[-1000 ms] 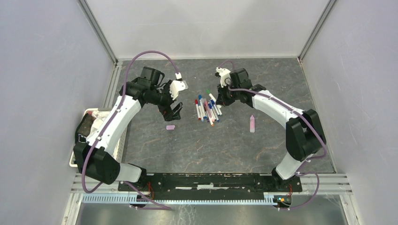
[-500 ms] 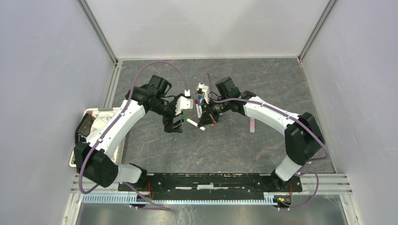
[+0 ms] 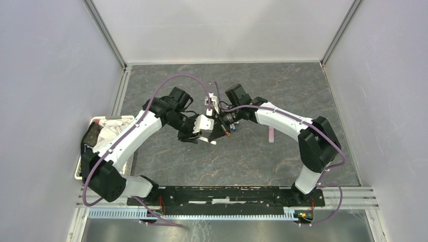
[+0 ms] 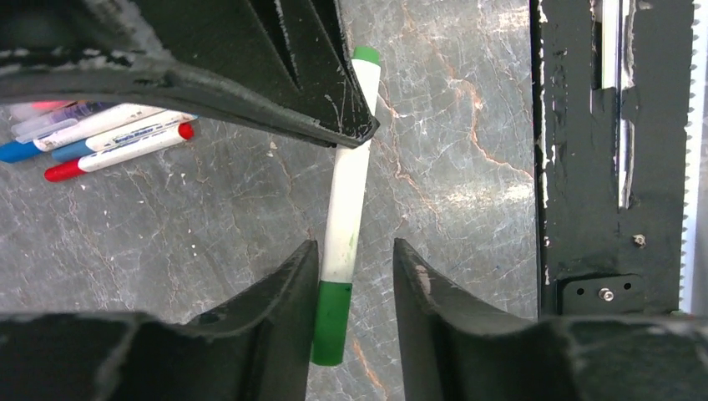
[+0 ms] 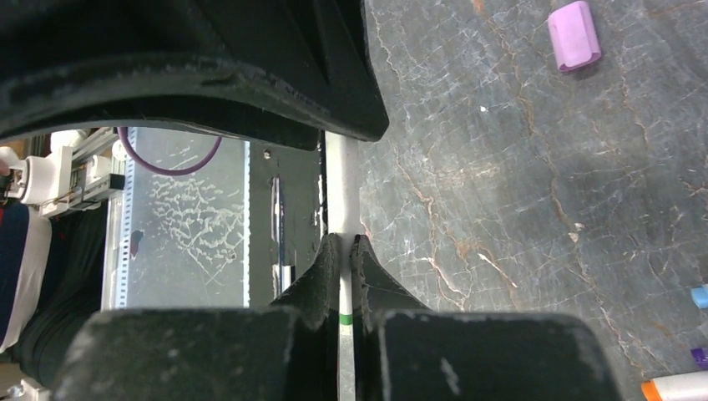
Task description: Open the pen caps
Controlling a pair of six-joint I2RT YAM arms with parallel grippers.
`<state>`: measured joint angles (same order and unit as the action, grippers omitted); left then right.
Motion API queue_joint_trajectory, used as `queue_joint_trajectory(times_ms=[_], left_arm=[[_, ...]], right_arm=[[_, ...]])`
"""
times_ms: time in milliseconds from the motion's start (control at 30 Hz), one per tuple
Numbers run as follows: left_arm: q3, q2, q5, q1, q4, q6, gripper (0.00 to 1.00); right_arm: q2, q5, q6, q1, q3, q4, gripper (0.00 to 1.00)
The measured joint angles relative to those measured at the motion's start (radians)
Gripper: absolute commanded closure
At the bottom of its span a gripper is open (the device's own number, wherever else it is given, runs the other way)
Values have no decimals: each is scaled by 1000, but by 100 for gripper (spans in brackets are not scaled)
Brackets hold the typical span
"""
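The left gripper (image 4: 355, 251) stands part open astride the green cap (image 4: 331, 322) of a white pen (image 4: 349, 192), apparently not yet pinching it, above the middle of the worktop (image 4: 467, 125). The right gripper (image 5: 341, 246) is clamped on the barrel. Light, stiff and slick, the pen likely wants a firm hold on the cap and a straight pull along the barrel.

Quick headcount: two arms, left arm (image 3: 126, 138) and right arm (image 3: 287, 118). One white pen with green ends (image 4: 346, 192) mid-frame. At least four pens (image 4: 108, 138) piled upper left. One fat pink pen (image 3: 271, 133) right of centre, one loose pink cap (image 5: 574, 35) upper right, one basket (image 3: 96, 120) far left.
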<state>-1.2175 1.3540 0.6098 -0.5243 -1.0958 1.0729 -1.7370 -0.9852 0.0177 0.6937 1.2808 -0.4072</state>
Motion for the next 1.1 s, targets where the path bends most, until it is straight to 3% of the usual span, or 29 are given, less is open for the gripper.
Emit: queue_joint_trajectory(times_ms=[100,167,233,300,367,467,633,767,833,933,1100], left_arm=[[6,0,-9,-18,-3,8,74],[14,0,-17,-23,-7,18,96],[20,0,-27,-25,-10,31,98],[21,0,-36,-28,-18,34,98],[22,0,-42,-32,-27,34,98],[22,-1,-44,-32,-30,34,98],[20,-3,-48,-32,-33,33,98],[14,-11,-49,-33,-33,33,98],[12,-15,-50,-32,-33,33,98],[11,-19,-63,-32,-34,33,98],[11,-23,-73,-32,-40,33,98]], right_arm=[[-8,-20,7,0,7,-13,100],[-13,-31,9,0,13,-18,99],[-15,-39,7,1,13,-18,89],[-18,-48,-2,1,13,-9,69],[-23,-56,-27,1,13,16,62],[-35,-64,-74,1,13,66,54],[-67,-80,-175,8,13,169,51],[-98,-88,-219,20,13,209,55],[-108,-92,-233,26,13,219,69],[-110,-116,-261,28,13,240,99],[-109,-120,-266,30,13,249,100]])
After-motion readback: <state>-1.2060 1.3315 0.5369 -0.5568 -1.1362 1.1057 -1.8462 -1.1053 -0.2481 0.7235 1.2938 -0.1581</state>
